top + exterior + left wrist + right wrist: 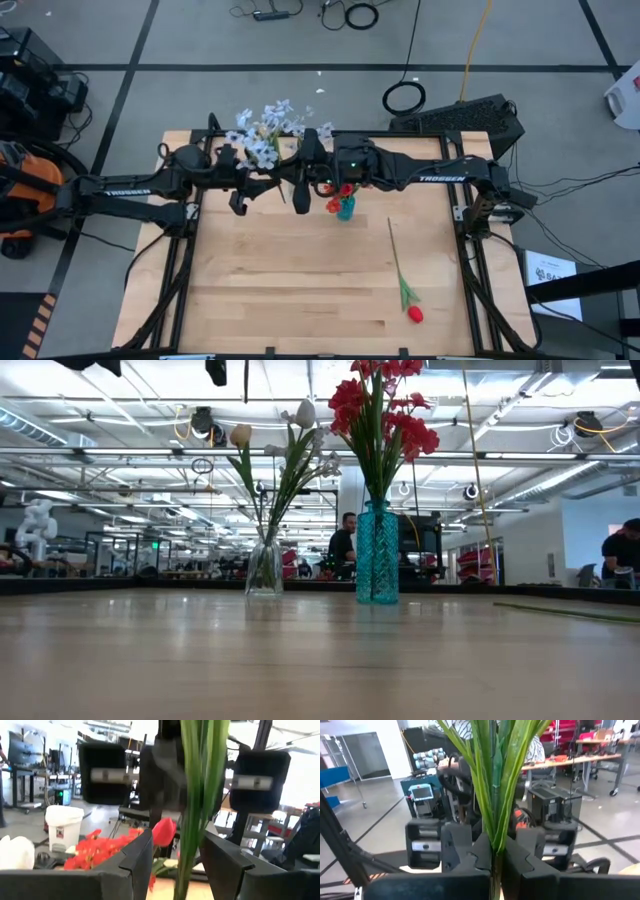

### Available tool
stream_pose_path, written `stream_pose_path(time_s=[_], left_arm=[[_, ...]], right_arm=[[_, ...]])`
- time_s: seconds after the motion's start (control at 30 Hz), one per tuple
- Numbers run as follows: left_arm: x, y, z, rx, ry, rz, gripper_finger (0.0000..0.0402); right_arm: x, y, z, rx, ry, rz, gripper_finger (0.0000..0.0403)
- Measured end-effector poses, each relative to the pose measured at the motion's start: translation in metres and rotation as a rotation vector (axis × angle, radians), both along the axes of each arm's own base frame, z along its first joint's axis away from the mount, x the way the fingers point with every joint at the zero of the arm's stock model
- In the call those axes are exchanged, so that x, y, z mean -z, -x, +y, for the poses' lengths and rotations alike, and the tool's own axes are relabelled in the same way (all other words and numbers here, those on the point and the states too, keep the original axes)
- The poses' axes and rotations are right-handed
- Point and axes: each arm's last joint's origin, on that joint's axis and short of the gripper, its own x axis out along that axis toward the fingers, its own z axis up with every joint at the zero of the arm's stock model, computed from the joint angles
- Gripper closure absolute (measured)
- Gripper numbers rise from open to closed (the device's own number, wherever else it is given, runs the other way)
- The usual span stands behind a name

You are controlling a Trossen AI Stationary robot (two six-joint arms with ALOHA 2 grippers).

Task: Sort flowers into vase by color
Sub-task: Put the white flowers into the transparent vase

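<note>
Gripping green stem (495,795), right tool (496,851)

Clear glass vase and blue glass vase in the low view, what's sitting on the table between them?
Nothing: in the low view, bare wooden tabletop separates the clear glass vase from the blue glass vase.

Bright, even overhead light, ceiling strips (120,455) glaring (low view), soft blur across both wrist views.
</note>
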Motion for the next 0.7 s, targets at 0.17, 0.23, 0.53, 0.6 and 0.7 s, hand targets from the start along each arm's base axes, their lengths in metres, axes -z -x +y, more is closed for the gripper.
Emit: stream_pose_path(time_s=[0.17, 0.23, 0.53, 0.6, 0.7], left_arm=[[-0.0006, -0.0016, 0.0002, 0.002, -0.002, -0.016, 0.0243], [-0.0005, -0.0016, -0.0002, 0.017, -0.005, -0.014, 0.0258], [-0.0003, -0.0016, -0.0003, 0.028, -0.006, -0.011, 0.0387], [-0.0002, -0.0016, -0.0003, 0.028, -0.006, -0.010, 0.0385], [0.0007, -0.0018, -0.0001, 0.026, -0.007, -0.001, 0.0387]], right_arm=[[0.0013, -0.0009, 0.0001, -0.003, -0.007, 0.003, 0.0401], [0.0008, -0.0006, 0.0001, -0.003, -0.007, 0.001, 0.0401], [0.0010, -0.0006, 0.0001, -0.006, 0.005, 0.004, 0.0385], [0.0011, -0.0005, 0.0001, -0.005, 0.006, 0.006, 0.0373], [-0.0003, 0.0052, -0.0016, 0.000, 0.002, 0.045, 0.0352]])
